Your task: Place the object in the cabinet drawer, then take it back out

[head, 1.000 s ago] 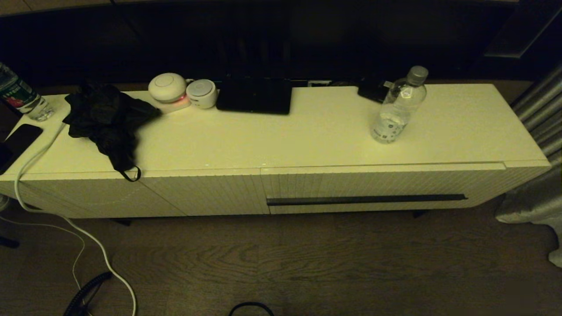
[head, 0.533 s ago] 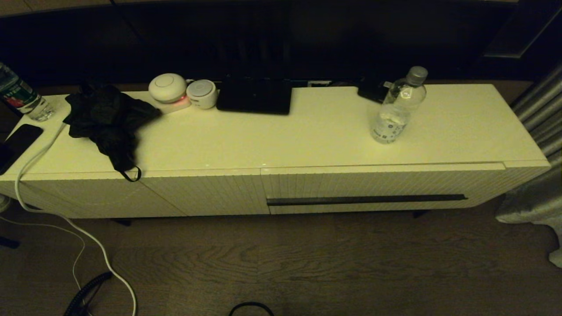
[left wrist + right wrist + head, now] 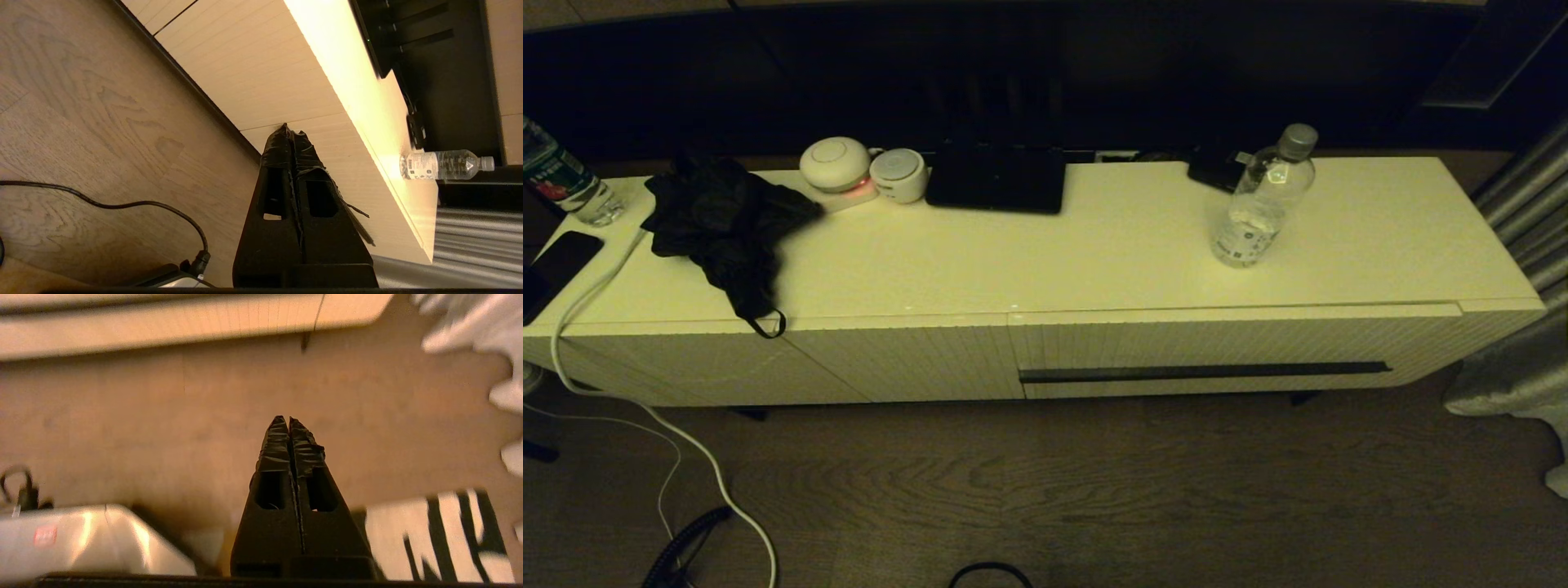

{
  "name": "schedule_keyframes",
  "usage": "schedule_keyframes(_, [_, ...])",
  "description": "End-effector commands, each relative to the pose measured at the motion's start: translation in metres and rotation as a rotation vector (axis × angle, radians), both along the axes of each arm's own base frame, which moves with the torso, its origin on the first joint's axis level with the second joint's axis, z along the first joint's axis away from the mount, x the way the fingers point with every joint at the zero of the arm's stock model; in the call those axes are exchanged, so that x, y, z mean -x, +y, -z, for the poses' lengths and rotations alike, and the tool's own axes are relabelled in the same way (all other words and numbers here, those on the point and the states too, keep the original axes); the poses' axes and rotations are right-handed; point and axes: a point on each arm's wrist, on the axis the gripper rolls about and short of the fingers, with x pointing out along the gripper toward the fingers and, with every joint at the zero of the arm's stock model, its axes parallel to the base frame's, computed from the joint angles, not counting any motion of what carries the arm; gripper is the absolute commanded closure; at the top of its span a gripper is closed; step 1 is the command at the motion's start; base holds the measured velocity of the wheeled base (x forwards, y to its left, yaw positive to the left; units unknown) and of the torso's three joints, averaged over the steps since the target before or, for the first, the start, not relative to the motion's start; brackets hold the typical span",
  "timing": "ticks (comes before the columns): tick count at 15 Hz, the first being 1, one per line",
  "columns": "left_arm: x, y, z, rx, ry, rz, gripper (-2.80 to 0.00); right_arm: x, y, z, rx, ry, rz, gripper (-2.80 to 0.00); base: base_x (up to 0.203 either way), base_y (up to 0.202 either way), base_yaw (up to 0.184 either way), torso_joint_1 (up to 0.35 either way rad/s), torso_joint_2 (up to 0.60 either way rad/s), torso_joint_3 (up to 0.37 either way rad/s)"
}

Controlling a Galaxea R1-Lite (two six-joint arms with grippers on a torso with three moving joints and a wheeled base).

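Bottle (image 3: pixel 1262 200) upright on cabinet top (image 3: pixel 1094 245) above shut drawer (image 3: pixel 1217 351), both grippers — left (image 3: pixel 291 132), right (image 3: pixel 289 422) — pressed together, empty, low over floor; risk: a closed-fingered reach knocks the light bottle over; black cloth (image 3: pixel 723 224) well apart, nothing blocks handle (image 3: pixel 1205 372).

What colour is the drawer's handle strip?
Dark, nearly black, on the handle strip; head view shows it best.
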Motion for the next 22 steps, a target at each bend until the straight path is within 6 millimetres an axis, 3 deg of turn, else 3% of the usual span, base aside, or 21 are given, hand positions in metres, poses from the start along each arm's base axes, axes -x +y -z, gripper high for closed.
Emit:
schedule_keyframes(1, [0.000, 0.000, 0.000, 0.005, -0.002, 0.000, 0.00, -0.010, 0.000, -0.001, 0.009, -0.157, -0.009, 0.00, 0.000, 0.000, 0.000, 0.000, 0.00, 0.000])
schedule_keyframes(3, [0.000, 0.000, 0.000, 0.005, -0.002, 0.000, 0.00, -0.014, 0.001, 0.000, 0.066, -0.239, -0.039, 0.00, 0.000, 0.000, 0.000, 0.000, 0.00, 0.000])
schedule_keyframes(6, [0.000, 0.000, 0.000, 0.005, -0.002, 0.000, 0.00, -0.014, 0.001, 0.002, 0.134, -0.208, -0.061, 0.00, 0.000, 0.000, 0.000, 0.000, 0.00, 0.000])
schedule_keyframes(9, [0.000, 0.000, 0.000, 0.005, -0.002, 0.000, 0.00, -0.013, 0.002, 0.011, 0.131, -0.091, -0.100, 0.00, 0.000, 0.000, 0.000, 0.000, 0.00, 0.000])
schedule_keyframes(22, [0.000, 0.000, 0.000, 0.005, -0.002, 0.000, 0.00, -0.013, 0.002, 0.011, 0.096, -0.104, -0.091, 0.00, 0.000, 0.000, 0.000, 0.000, 0.00, 0.000])
